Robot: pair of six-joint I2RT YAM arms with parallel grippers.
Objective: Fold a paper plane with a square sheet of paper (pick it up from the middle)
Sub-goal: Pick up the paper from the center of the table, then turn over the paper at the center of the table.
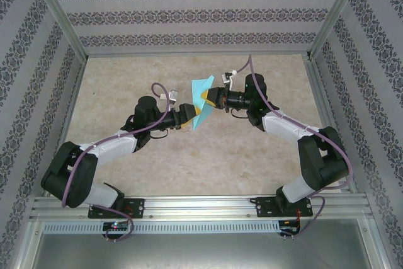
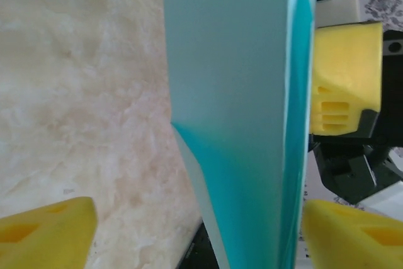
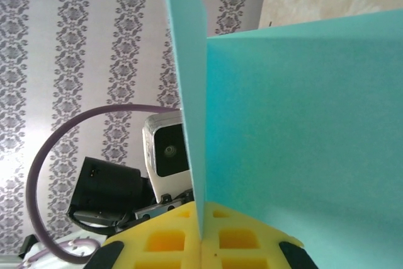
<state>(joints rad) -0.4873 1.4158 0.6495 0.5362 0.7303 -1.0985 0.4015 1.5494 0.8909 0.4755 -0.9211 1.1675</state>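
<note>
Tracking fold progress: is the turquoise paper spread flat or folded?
Folded: in the right wrist view the turquoise paper forms two flaps meeting at a crease pinched by the right end effector.

1 turquoise paper (image 1: 200, 87), 2 arms (image 1: 113, 146) (image 1: 286, 124)

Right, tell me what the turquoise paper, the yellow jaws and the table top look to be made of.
Turquoise paper: thin matte paper, judging by its sharp crease and stiff flat panels. Yellow jaws: matte moulded or printed plastic, probably; rectangular recesses show in the right wrist view. Table top: beige marbled surface with low sheen; real stone or a printed laminate, I cannot tell.
</note>
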